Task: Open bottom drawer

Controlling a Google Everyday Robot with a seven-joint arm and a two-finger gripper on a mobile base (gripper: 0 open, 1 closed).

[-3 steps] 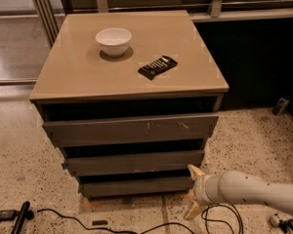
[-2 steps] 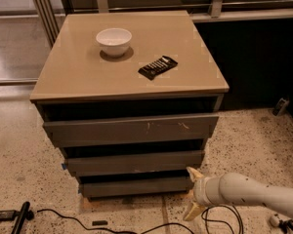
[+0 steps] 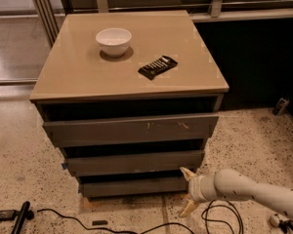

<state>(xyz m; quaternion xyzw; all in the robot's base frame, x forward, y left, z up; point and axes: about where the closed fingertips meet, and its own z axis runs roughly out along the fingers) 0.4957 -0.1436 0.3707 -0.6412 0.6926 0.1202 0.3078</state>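
Note:
The bottom drawer [image 3: 132, 185] is the lowest and narrowest of three dark-grey handle-less fronts in a tan-topped cabinet. Its front stands shut in line under the middle drawer [image 3: 134, 162]. The top drawer [image 3: 132, 129] has pale scratch marks. My gripper [image 3: 187, 191] comes in from the lower right on a pale arm [image 3: 254, 190] and sits at the right end of the bottom drawer. It is open, with one finger [image 3: 187, 172] up by the drawer's top right corner and the other finger [image 3: 187, 209] down near the floor.
A white bowl [image 3: 113, 41] and a dark snack bar [image 3: 157, 67] lie on the cabinet top [image 3: 88, 77]. Black cables [image 3: 136, 227] and a black tool [image 3: 20, 217] lie on the speckled floor in front. A dark panel stands to the right.
The gripper has shifted slightly left, toward the bottom drawer's right end. The drawers have not moved.

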